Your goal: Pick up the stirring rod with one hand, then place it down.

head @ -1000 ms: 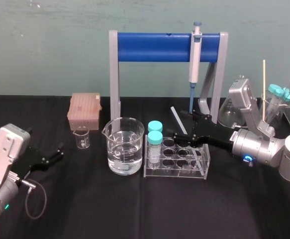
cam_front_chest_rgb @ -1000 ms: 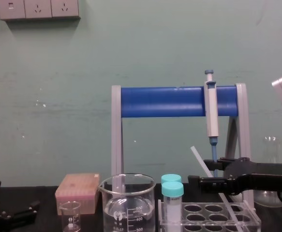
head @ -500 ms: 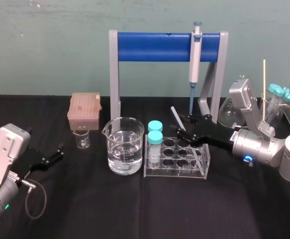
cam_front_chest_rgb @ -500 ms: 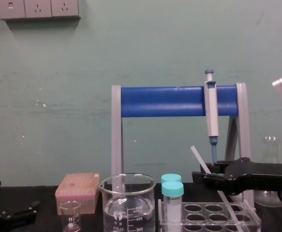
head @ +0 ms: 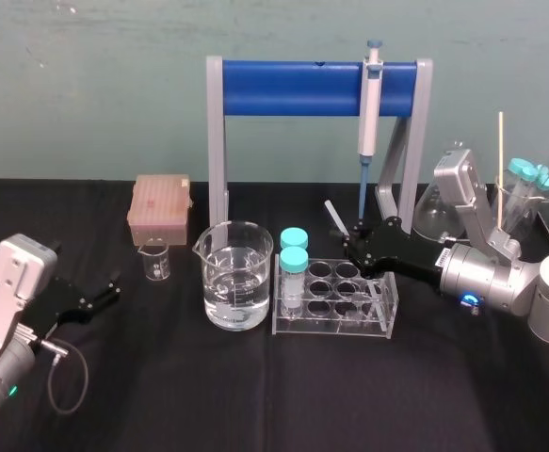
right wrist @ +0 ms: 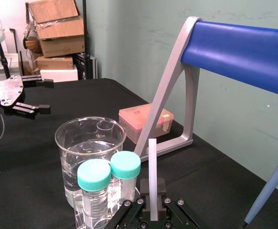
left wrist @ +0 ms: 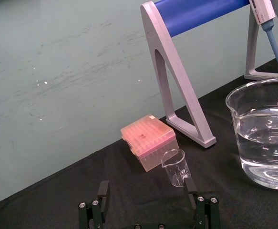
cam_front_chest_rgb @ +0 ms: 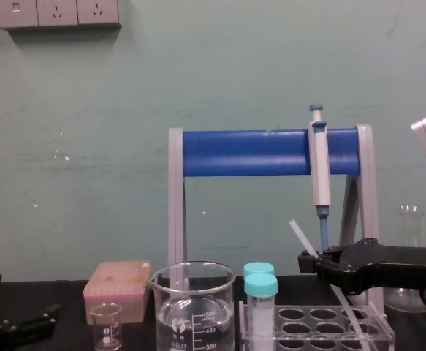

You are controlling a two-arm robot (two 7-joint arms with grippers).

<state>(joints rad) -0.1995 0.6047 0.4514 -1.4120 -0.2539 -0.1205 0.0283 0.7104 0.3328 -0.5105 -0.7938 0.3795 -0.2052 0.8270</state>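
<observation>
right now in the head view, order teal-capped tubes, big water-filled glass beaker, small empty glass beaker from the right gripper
From the right gripper:
1. teal-capped tubes, just left of it
2. big water-filled glass beaker, farther left
3. small empty glass beaker, farthest left

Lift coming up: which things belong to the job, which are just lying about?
Job: thin translucent glass stirring rod; black right gripper shut on it; clear plastic tube rack it stands in.
Lying about: large glass beaker, small glass beaker, pink tip box, blue-tipped white pipette, teal-capped tubes, black left gripper parked far left.
</observation>
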